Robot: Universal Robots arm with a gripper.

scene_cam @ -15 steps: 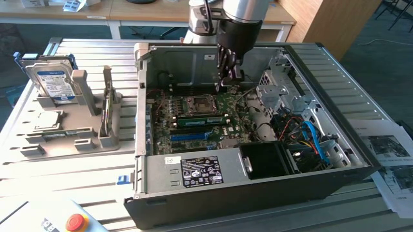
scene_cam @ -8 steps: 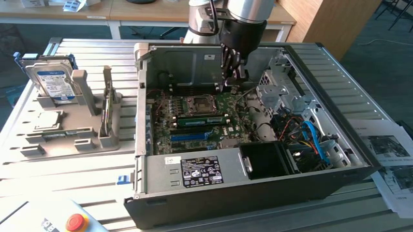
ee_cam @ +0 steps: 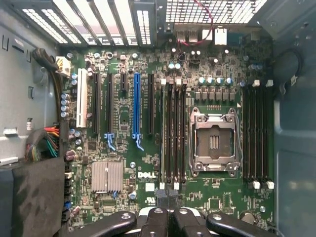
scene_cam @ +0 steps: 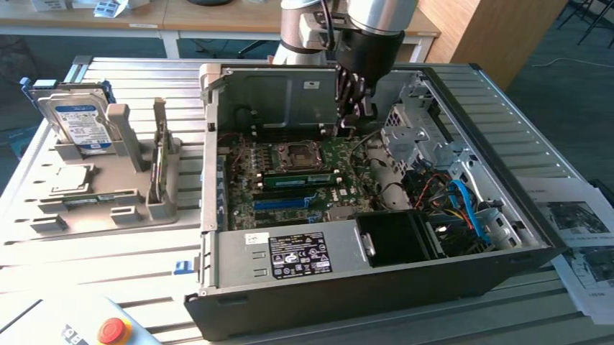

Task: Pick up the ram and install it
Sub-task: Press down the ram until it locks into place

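Hovering tool (scene_cam: 351, 128), ram (scene_cam: 301, 179) apart below

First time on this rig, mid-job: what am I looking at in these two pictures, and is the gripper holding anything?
The exterior view shows a robot arm reaching into an open computer case on a table. Its gripper hangs over the motherboard. The wrist view looks down from the arm onto it. A green stick, likely the ram, sits on the board near the processor socket. A hard drive stands in a holder beside the case. The gripper isn't holding anything.
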